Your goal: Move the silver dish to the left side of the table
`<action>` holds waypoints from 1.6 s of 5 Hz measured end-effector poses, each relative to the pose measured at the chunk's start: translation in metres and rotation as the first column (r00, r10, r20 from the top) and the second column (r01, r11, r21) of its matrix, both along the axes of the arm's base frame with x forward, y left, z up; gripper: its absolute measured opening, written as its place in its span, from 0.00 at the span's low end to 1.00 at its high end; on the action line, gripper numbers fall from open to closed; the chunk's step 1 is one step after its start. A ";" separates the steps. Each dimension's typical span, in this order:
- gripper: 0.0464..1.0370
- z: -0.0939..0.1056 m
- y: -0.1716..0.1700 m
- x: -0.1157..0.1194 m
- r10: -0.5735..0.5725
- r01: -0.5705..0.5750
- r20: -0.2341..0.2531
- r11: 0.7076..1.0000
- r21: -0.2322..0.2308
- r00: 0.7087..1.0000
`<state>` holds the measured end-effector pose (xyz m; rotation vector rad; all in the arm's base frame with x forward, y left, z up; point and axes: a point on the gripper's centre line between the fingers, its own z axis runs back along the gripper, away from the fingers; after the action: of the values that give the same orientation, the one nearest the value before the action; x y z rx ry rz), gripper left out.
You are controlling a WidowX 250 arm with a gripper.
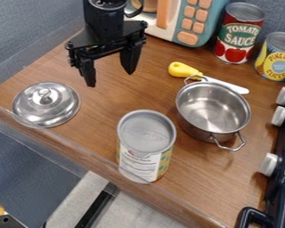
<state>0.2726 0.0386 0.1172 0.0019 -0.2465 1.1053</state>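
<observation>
The silver dish (213,107), an open two-handled pot, sat on the right of the bench (100,116) beside a yellow-handled utensil (183,70), while the end effector (111,79) hung released and empty. The dish looked light, rigid and slick-walled, so its thin rim (177,104) or near wire handle (233,149) seemed the surest hold.

Black end effector (112,79) pointing downward, 2 fingers spread apart.
</observation>
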 end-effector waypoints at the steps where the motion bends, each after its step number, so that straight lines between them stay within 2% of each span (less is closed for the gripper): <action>1: 0.96 -0.007 -0.001 -0.001 0.001 -0.001 -0.026 1.000 -0.010 1.000; 2: 0.96 0.000 -0.022 0.008 -0.082 0.081 -0.013 0.996 -0.031 0.997; 3: 0.96 0.008 -0.048 0.022 -0.181 0.181 0.005 0.983 -0.010 0.984; 4: 0.96 0.008 -0.077 0.035 -0.269 0.269 -0.024 0.962 0.053 0.963; 5: 0.96 -0.002 -0.088 0.045 -0.318 0.319 -0.020 0.946 0.055 0.948; 6: 0.96 -0.010 -0.091 0.046 -0.333 0.335 -0.041 0.940 0.060 0.942; 7: 0.96 -0.013 -0.093 0.047 -0.347 0.349 -0.042 0.936 0.049 0.937; 8: 0.91 -0.027 -0.100 0.050 -0.376 0.377 -0.051 0.926 0.011 0.925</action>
<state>0.3224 -0.0618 0.0897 -0.0002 -0.2045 0.7175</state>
